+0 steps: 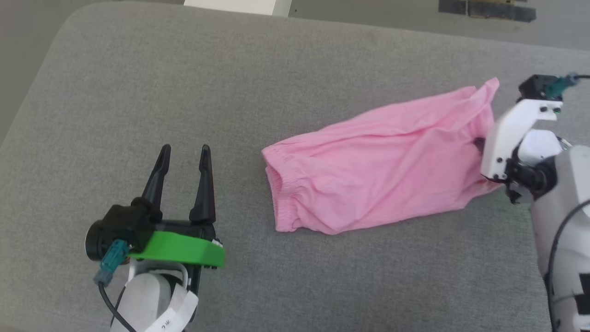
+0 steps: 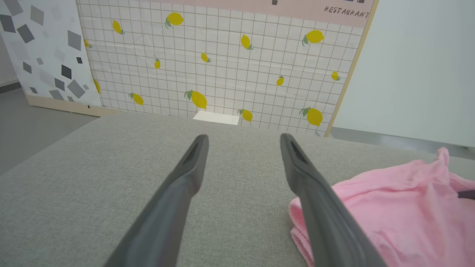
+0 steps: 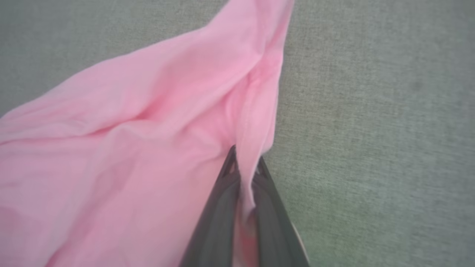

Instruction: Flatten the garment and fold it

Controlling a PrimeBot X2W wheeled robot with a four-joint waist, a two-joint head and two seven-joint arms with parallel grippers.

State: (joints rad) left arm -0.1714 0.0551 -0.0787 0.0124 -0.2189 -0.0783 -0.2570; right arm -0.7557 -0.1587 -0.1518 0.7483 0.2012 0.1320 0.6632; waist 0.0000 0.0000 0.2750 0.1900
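- Pink shorts (image 1: pixel 378 170) lie right of centre on the grey cushion (image 1: pixel 184 78), long axis crosswise, waistband (image 1: pixel 278 193) pointing left.
- Right gripper (image 3: pixel 245 161) is clamped on the shorts' hem end.
- Left gripper (image 1: pixel 184 150) is over the cushion's left, fingers spread wide, empty.

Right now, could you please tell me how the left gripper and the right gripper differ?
The left gripper stands open and empty; the right gripper is shut on a fold of the garment. The left gripper sits clear of the garment, beside its waistband; the right gripper is at the opposite end. Both have two dark fingers.
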